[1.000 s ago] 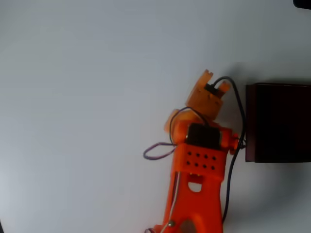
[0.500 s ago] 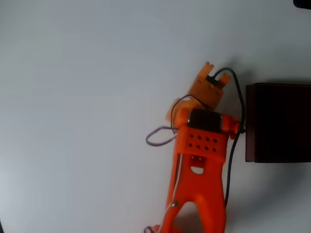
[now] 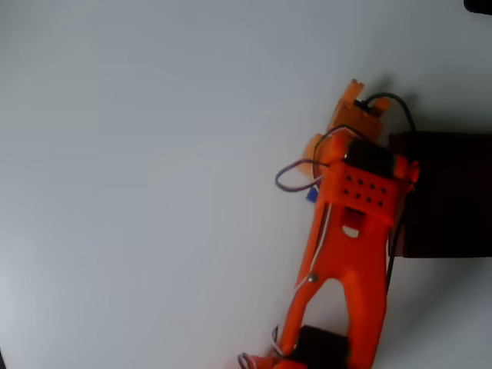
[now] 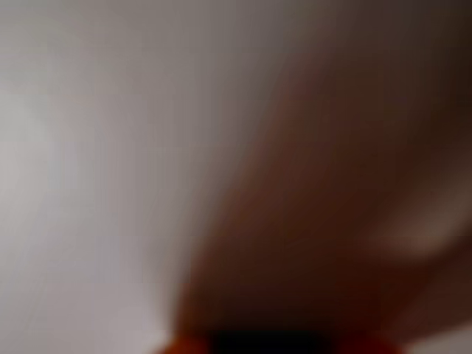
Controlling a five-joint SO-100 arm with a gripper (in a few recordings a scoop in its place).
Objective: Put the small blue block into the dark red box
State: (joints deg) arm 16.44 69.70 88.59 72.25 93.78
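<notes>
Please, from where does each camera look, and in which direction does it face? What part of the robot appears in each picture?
Overhead view: sits above the table, facing straight down; shows the orange arm, its tool beside the dark red box, and a speck of the small blue block under the arm.
Wrist view: rides on the arm, very close and blurred; shows pale table, a dark reddish mass, probably the box, and an orange strip at the bottom edge.
Shared: the table and probably the box.
</notes>
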